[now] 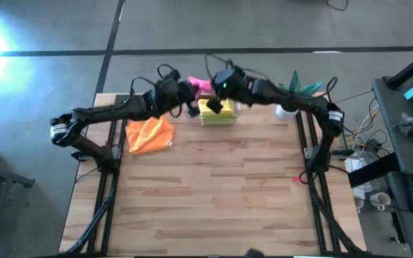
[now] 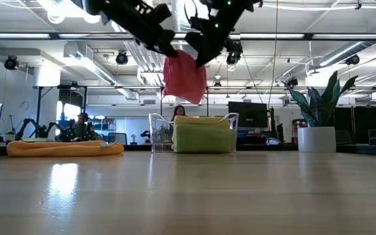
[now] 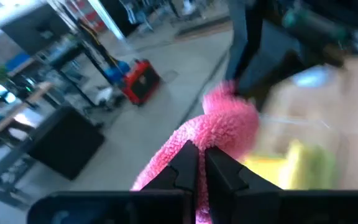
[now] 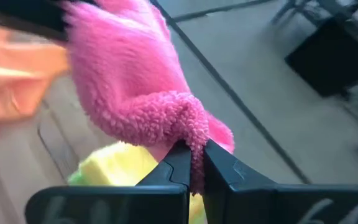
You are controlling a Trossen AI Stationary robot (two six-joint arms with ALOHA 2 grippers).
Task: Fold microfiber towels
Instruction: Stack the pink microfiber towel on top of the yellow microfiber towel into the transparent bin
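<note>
Above the clear bin [image 2: 156, 134], the left pincer [image 3: 201, 163] and right pincer [image 4: 194, 163] each clamp the pink microfiber towel [image 2: 185, 75], hanging between them; yellow and green towels [image 2: 204, 134] lie below.

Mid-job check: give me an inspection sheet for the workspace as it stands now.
Surface: wooden table, mostly bare.
Job's things: pink towel held in the air above the clear bin; yellow towel and lime green towel in the bin; orange towel crumpled on the table near the left arm.
Clutter: potted plant at the far edge.
Grippers: left gripper and right gripper both shut on the pink towel.
Cables: loops over both arms.
Surroundings: people at desks beyond the table.
</note>
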